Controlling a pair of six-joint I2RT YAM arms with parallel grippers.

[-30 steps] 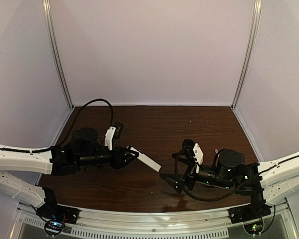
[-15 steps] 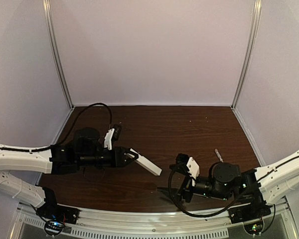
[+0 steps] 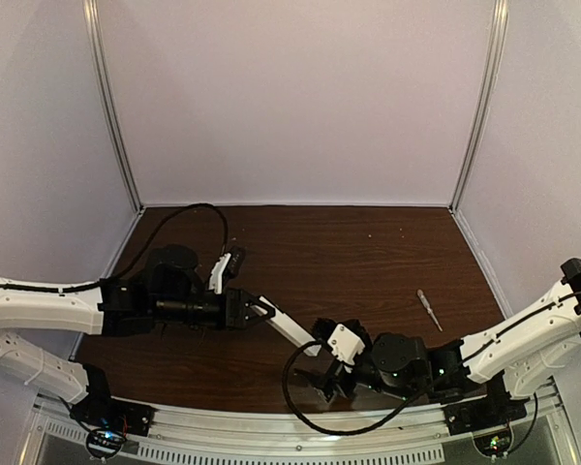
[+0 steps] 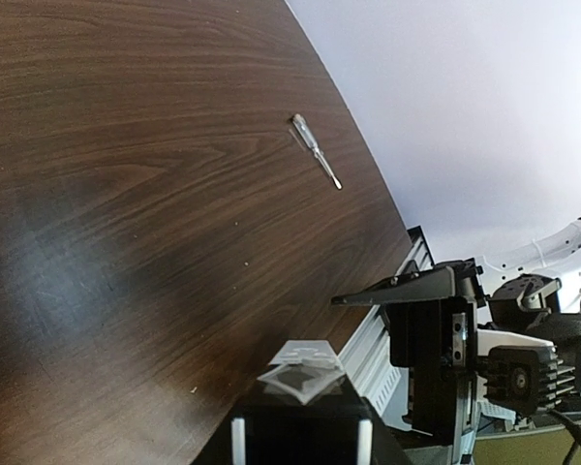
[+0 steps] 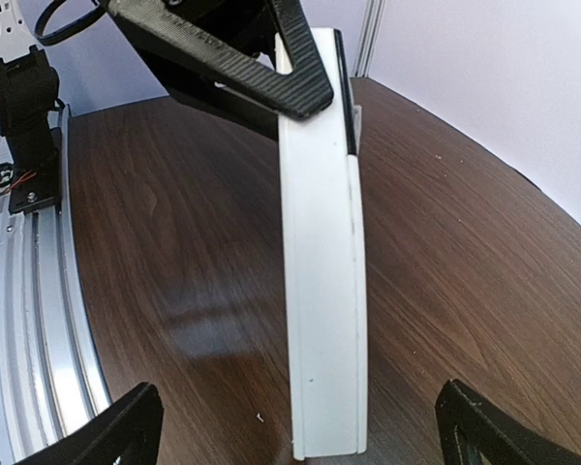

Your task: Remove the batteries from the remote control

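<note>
Remote control (image 3: 289, 326) gripped by left pincer (image 3: 261, 308), right pincer (image 5: 300, 423) spread wide at its end

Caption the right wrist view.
Left end effector holds slim white plastic remote control toward open right end effector, above dark wooden table.

Dark wood-grain table (image 3: 368, 242) — pale lilac walls (image 3: 290, 97), aluminium corner posts (image 3: 111, 107)

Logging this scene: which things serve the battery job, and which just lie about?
Job: remote control, clamped in the left gripper; right gripper, open near its free end.
Lying about: screwdriver, alone on the table. Batteries not visible.
</note>
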